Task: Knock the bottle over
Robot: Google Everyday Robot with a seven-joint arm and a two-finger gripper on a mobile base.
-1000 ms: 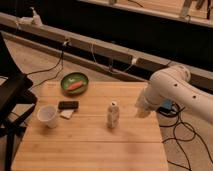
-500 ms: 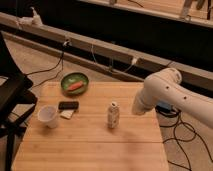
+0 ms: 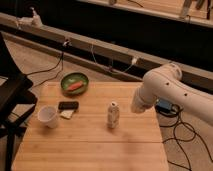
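Tabletop: upright bottle near jaws, apart

Gripper: dim stub at low end of arm, just R of bottle, over R part of counter; no detail legible. Arm cut off by R edge. Bottle label pattern too small to read. Orange item in green bowl: can't ID. Pale scrap touching dark block: can't ID either. Blue box half hidden behind arm. Counter's near edge cut at bottom; black frame cut at L.
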